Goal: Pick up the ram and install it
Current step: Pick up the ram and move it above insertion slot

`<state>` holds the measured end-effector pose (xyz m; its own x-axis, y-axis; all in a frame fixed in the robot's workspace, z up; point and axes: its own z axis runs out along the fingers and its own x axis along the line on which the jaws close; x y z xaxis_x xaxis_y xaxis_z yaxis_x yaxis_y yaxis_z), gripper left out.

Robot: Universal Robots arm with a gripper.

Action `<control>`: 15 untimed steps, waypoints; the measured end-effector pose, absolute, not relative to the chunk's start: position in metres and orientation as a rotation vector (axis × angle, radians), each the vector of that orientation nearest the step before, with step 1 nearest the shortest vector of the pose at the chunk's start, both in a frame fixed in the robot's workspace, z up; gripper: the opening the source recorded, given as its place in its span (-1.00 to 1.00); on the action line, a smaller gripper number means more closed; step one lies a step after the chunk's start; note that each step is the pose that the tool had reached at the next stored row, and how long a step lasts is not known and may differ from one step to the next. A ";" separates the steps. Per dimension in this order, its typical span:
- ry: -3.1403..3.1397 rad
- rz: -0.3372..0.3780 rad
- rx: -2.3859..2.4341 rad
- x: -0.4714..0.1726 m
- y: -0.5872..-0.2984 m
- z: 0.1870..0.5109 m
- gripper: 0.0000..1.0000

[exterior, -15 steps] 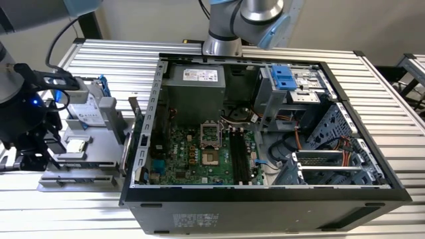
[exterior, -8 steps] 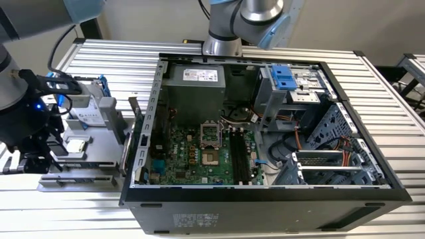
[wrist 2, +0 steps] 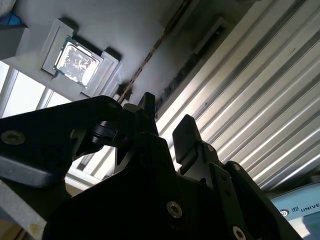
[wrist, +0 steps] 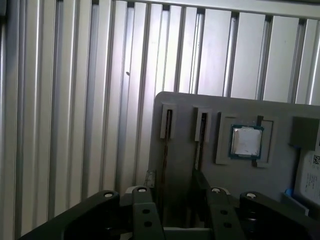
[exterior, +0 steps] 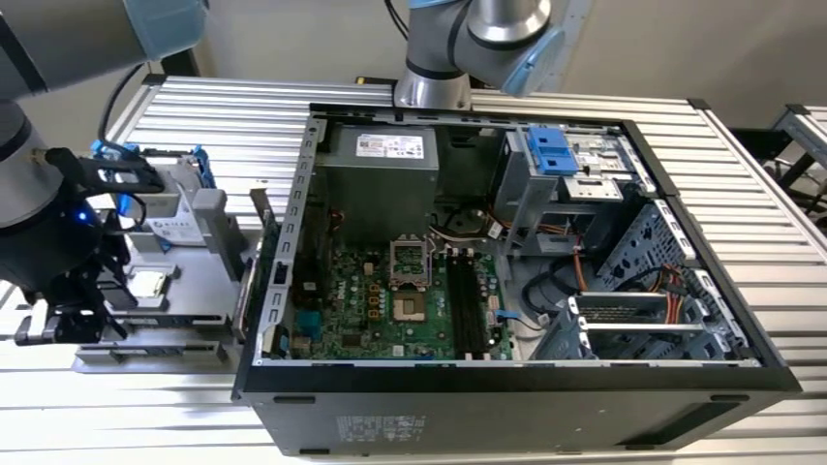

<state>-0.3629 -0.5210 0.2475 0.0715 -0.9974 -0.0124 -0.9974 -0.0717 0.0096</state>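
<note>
At the exterior view's left, beside the open computer case (exterior: 517, 378), the claw (exterior: 65, 325) hangs low over a gray tray (exterior: 181, 325) that lies on the slatted metal table (exterior: 723, 194). A hard drive (exterior: 181, 208) with a blue bracket sits toward the upper end of that tray, and a small square processor chip (exterior: 146, 283) rests just beside the claw.

In the first wrist view the ram stick (wrist: 164, 150) stands on its edge in a narrow slot of the tray (wrist: 180, 105). It runs straight into the gap of the claw (wrist: 175, 195), close along the inner side of one finger (wrist: 142, 200) and well apart from the other. Whether that near finger touches it cannot be told. A second narrow slot (wrist: 201, 127) lies next to it, between the stick and the processor chip (wrist: 246, 141).

The stick shows nearly edge-on: a long, very thin dark strip. In the second wrist view the ram stick (wrist 2: 150, 55) looks like a dark strip that ends just beside a fingertip (wrist 2: 147, 102). Part of its flat face shows there, dark with a row of chips.

In both wrist views the claw (wrist 2: 166, 112) is spread, with a clear gap between its two black fingers. Nothing is clamped in it.
</note>
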 end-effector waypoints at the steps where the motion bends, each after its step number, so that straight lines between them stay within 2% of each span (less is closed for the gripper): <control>1: 2.139 0.023 -2.298 -0.363 -0.521 0.246 1.00; 15: 2.132 0.010 -2.293 -0.364 -0.521 0.231 1.00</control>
